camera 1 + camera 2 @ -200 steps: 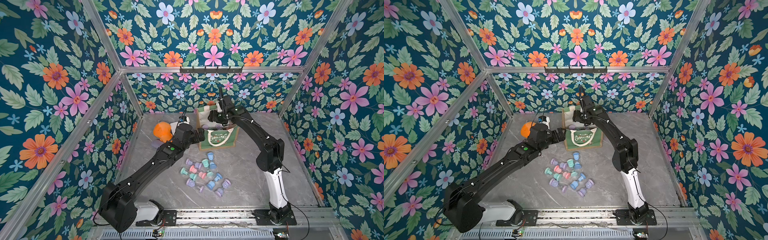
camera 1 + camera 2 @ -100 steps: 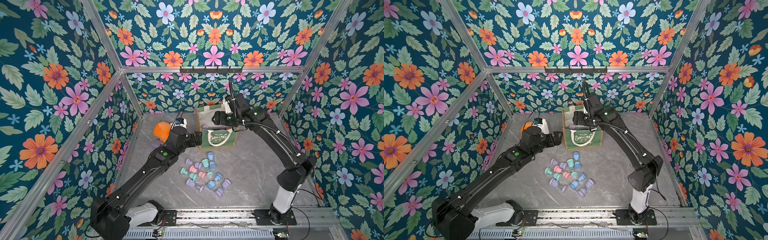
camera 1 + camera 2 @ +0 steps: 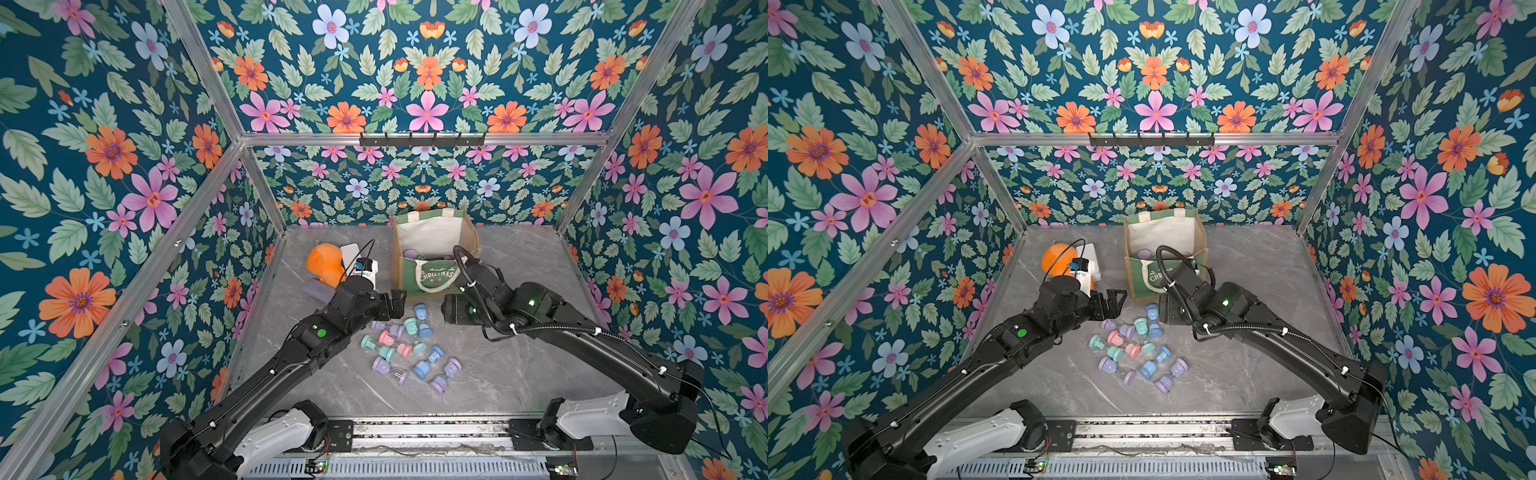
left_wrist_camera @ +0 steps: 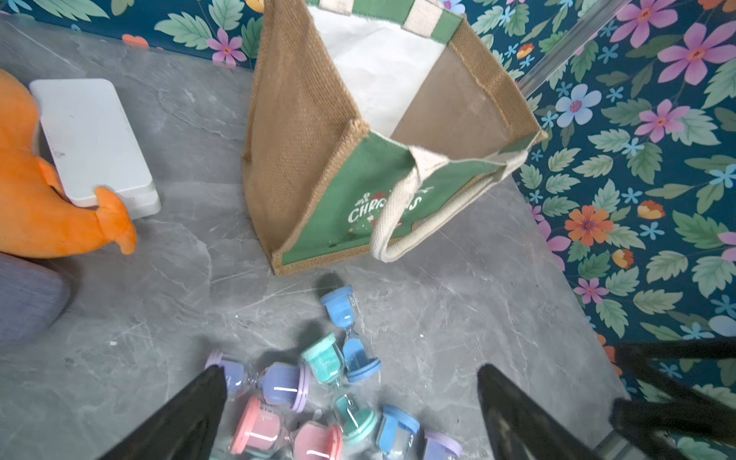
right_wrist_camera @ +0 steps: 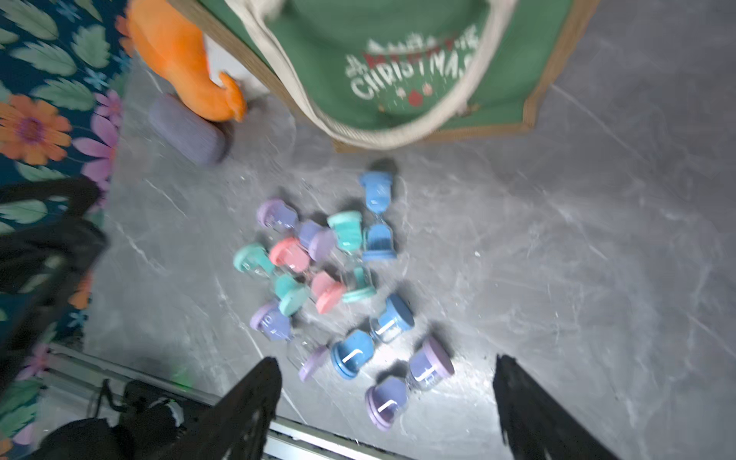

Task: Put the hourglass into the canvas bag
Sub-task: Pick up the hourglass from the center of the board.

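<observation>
- Several hourglasses [image 3: 402,348] lie heaped before the canvas bag [image 3: 432,274], which stands open-mouthed to receive them
- Both the left tool [image 4: 350,369] and right tool [image 5: 386,359] hang spread, empty, poised to pick

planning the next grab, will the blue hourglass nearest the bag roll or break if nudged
The blue hourglass lies on its side on round caps, so it would likely roll. Its thin clear waist looks fragile; a squeeze there might snap it.
</observation>
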